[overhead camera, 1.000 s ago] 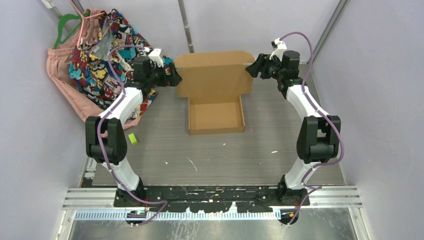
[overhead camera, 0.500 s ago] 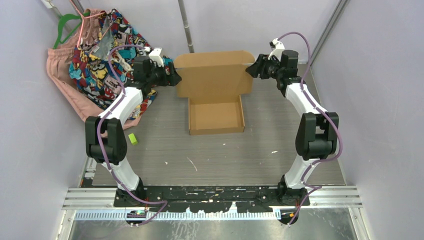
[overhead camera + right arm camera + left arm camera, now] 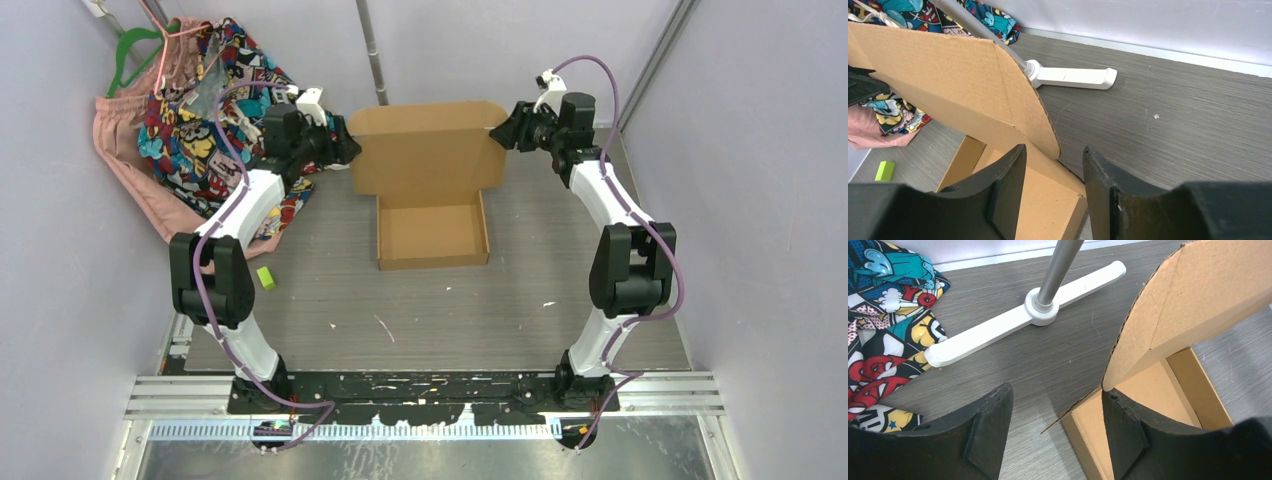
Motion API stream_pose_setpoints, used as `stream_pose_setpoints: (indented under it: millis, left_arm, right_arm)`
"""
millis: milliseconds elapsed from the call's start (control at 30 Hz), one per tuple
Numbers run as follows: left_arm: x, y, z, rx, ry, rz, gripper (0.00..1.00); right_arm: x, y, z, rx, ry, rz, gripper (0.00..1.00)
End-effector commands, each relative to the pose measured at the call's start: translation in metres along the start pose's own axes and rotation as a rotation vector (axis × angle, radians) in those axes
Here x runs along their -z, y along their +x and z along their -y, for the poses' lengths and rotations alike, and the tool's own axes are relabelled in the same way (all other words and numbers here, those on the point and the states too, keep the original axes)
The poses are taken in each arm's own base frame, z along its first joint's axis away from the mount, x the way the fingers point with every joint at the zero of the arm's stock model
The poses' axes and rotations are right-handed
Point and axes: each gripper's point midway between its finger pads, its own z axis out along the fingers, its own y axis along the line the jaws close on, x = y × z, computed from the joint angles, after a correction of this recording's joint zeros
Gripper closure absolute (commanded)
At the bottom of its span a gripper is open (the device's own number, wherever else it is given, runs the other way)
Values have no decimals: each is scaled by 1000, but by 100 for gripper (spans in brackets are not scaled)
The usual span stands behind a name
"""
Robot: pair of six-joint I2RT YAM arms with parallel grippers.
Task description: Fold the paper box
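Observation:
The paper box is brown cardboard, its shallow tray flat on the table and its wide lid standing up at the back. My left gripper is at the lid's left edge. In the left wrist view it is open, and the lid's side flap ends just at the tip of the right-hand finger. My right gripper is at the lid's right edge. It is open, with the rounded corner of the lid's side flap reaching down between the fingertips, gaps showing on both sides.
A white stand foot with a metal pole lies behind the box. Colourful cloth, a pink garment and a green hanger fill the back left corner. A small green block lies left of the tray. Walls close in on both sides.
Both grippers' jaws have narrowed and both have shifted slightly toward the back along the lid's side edges. The box has hardly moved.

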Motion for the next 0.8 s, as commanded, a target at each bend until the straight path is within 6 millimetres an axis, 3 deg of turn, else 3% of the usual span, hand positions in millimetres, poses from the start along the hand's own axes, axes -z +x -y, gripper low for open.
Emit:
stream_pose_setpoints:
  millis: [0,233,533,700,767]
  left_arm:
    - [2,-24,5,-31,34,59,35]
    - [3,-23,5,-25,35,60,39]
    - [5,-21,3,-17,19,54,52]
    - [6,-18,4,-14,18,49,54]
    - [5,-17,4,-14,17,46,54]
  right_arm:
    - [-1,-21,-13,61,-36,34,50]
    - [-2,-18,-15,81,-28,19,52]
    - [-3,-8,-16,92,4,-29,56]
    - [-3,-5,-18,97,14,-35,55]
    - [-3,-4,-19,95,13,-41,60]
